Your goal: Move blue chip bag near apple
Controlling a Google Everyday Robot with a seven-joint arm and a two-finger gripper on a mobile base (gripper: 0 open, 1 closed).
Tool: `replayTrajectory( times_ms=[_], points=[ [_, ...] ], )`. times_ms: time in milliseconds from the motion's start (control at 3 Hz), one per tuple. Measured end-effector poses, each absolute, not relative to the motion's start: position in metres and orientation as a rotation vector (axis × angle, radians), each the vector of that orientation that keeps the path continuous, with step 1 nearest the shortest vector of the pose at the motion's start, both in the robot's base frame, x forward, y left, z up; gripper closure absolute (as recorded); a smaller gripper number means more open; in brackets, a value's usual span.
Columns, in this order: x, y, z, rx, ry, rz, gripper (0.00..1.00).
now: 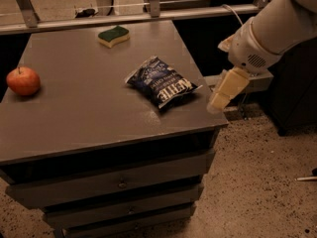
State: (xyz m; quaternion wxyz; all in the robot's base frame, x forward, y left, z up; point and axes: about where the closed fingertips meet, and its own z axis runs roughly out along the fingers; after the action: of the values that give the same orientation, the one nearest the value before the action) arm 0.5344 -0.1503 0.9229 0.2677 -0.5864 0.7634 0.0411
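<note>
- The gripper (220,100) is hanging just off the counter's (79,118) right edge, pointing down and leftward; it is holding nothing, and the jaws are fully open.
- The blue chip bag (162,82) is lying flat near that right edge, just left of the gripper in the camera view, its long axis running diagonally with the nearer end pointing toward the gripper.
- The apple (23,81) is sitting at the far left edge, well apart from the bag, so the carry is likely running leftward across the counter.
</note>
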Motion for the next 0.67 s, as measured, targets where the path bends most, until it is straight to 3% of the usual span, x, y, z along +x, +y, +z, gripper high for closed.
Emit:
replayTrajectory(
  times_ms=[667],
  points=[
    [0.581, -0.113, 0.881, -1.496, 2.025, 0.235, 0.0]
  ],
)
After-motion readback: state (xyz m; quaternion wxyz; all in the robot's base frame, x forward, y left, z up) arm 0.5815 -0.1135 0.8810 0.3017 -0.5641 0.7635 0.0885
